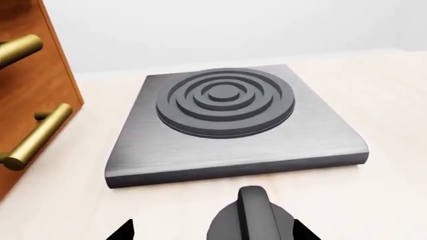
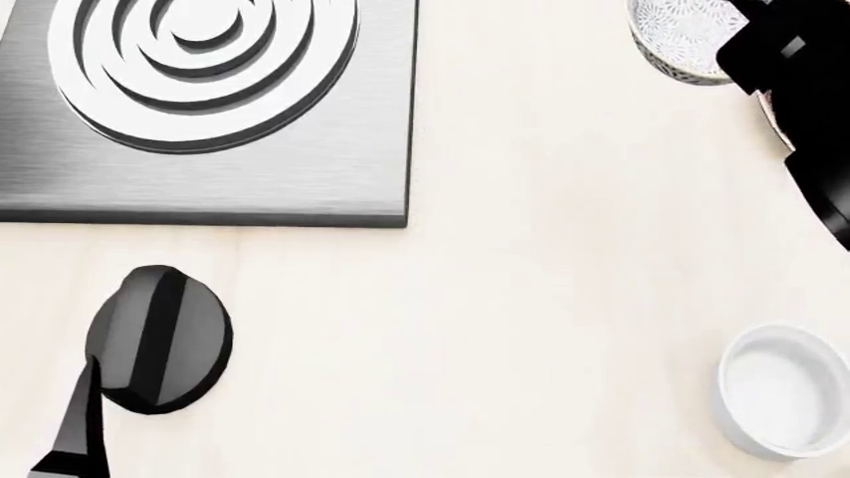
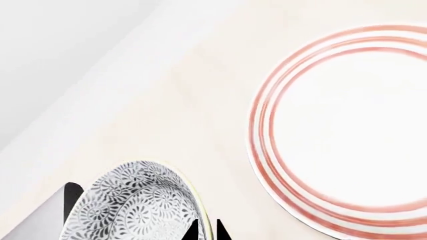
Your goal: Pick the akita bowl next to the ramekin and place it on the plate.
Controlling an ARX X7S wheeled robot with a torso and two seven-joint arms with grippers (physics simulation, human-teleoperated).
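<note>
My right gripper (image 3: 207,231) is shut on the rim of the akita bowl (image 3: 133,205), one fingertip inside the grey-and-white floral wall and one outside. Beside the bowl in the right wrist view lies the plate (image 3: 347,125), white with red rings and nothing on it. The head view shows the bowl (image 2: 680,35) at the top right, partly covered by my right arm (image 2: 797,110). The white ramekin (image 2: 786,390) stands apart from it at the lower right. My left gripper (image 1: 213,232) is open, its fingertips wide apart on either side of a dark knob (image 1: 250,215).
A grey hob plate with raised rings (image 1: 227,125) (image 2: 199,110) lies on the pale counter, with the knob (image 2: 159,339) in front of it. A wooden cabinet with brass handles (image 1: 27,100) stands beside the hob. A white wall runs along the counter's back edge.
</note>
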